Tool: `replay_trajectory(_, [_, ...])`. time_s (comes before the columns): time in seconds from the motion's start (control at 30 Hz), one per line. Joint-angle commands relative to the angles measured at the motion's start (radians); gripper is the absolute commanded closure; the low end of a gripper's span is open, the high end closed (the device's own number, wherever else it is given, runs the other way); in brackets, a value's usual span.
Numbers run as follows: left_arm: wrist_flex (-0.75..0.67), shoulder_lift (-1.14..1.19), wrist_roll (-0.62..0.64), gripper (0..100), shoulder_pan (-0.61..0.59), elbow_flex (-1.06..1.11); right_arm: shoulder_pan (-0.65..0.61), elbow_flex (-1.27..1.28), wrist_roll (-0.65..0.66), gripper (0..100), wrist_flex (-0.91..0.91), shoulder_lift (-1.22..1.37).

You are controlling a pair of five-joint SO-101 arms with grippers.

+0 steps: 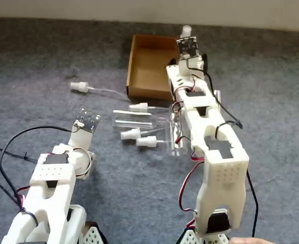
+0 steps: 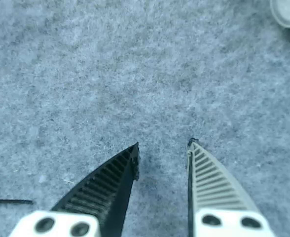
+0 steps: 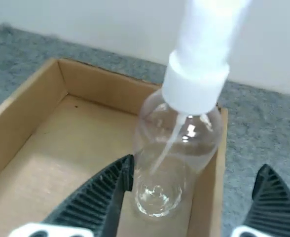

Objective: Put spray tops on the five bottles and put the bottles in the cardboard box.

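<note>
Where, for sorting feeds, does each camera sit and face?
High view: fixed overhead, looking down at the table; left arm and right arm show.
Left wrist view: on left wrist, facing table; open left gripper shows.
Right wrist view: on right wrist, facing cardboard box and capped bottle; open right gripper shows.
High and right wrist share box and bottle.

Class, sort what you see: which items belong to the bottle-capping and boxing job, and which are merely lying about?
Job: cardboard box; capped bottle standing in it; uncapped bottles lying on the carpet; loose spray tops.
Lying about: thin black tie on the carpet.
</note>
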Motion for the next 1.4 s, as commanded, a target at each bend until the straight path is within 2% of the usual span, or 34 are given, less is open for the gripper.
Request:
replay_trajectory(0.0, [-0.008,0.004,-0.006,85,-0.007,0.002,-0.019,-0.05,-0.009,64.8,-0.05,0.016])
replay_trajectory(0.17, [-0.008,0.004,-0.006,85,-0.007,0.002,-0.064,-0.056,-0.009,65.3,-0.125,0.074])
replay_trajectory(0.33, [-0.009,0.004,-0.006,85,-0.005,0.002,-0.068,-0.056,-0.009,73.4,-0.239,0.122])
replay_trajectory(0.7, [-0.009,0.004,-0.006,85,0.019,0.002,-0.056,-0.056,-0.009,73.9,-0.394,0.191])
replay_trajectory(0.93, [-0.009,0.004,-0.006,85,0.019,0.002,-0.047,-0.056,-0.011,84.5,-0.392,0.193])
replay_trajectory(1.2, [-0.009,0.004,-0.006,85,0.019,0.002,-0.062,-0.054,-0.003,84.6,-0.383,0.183])
replay_trajectory(1.27, [-0.009,0.004,-0.006,85,0.019,0.002,-0.064,-0.056,0.023,84.5,-0.323,0.162])
replay_trajectory(1.37, [-0.009,0.004,-0.006,85,0.021,0.002,-0.062,-0.056,0.069,84.5,-0.122,0.058])
